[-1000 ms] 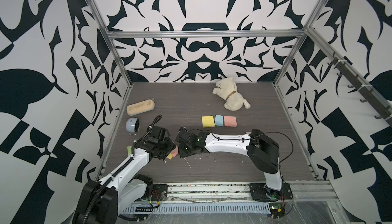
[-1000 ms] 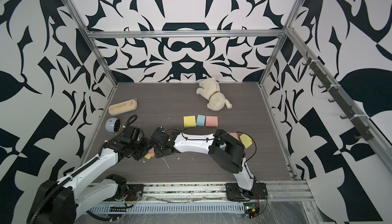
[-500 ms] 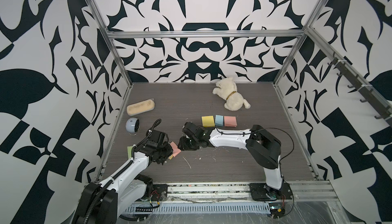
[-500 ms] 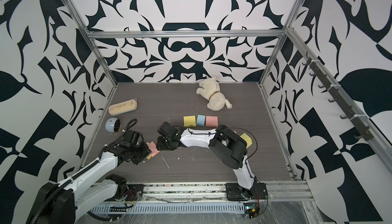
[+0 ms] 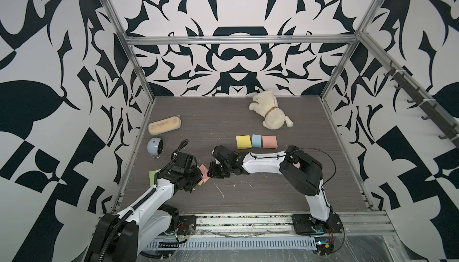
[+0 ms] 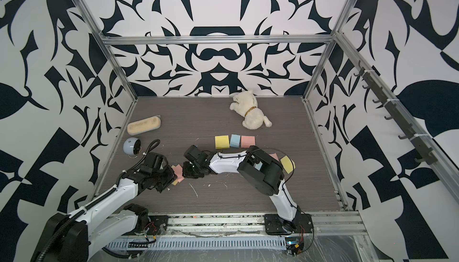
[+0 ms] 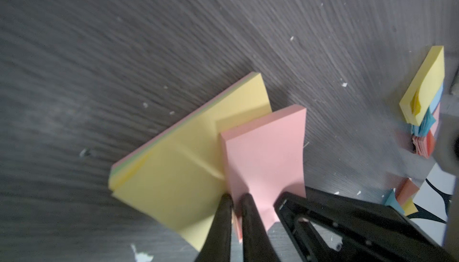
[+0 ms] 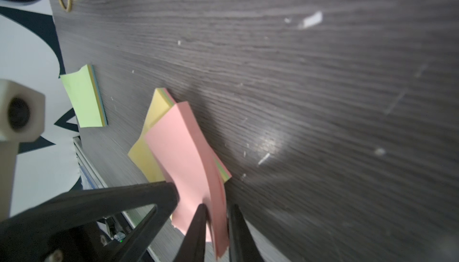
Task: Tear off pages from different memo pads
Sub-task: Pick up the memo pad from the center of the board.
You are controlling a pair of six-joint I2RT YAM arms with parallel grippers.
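Handling the small square pink memo pad (image 7: 265, 154) calls for care: its thin paper sheets look light, limp and easily creased, and are probably bound along one glued edge only. The pad lies tilted over a yellow-topped stack of pastel sheets (image 7: 178, 164) on the dark wood-grain counter (image 7: 74, 49), on the left arm's side. The left claw (image 7: 236, 198) is clenched on one edge. The right claw (image 8: 218, 208) pinches the opposite edge, where the sheets bow. Recommended hold: anchor the block and peel only the top page (image 8: 183, 154) by its free edge. A row of three pastel memo pads (image 5: 256, 141) sits well behind
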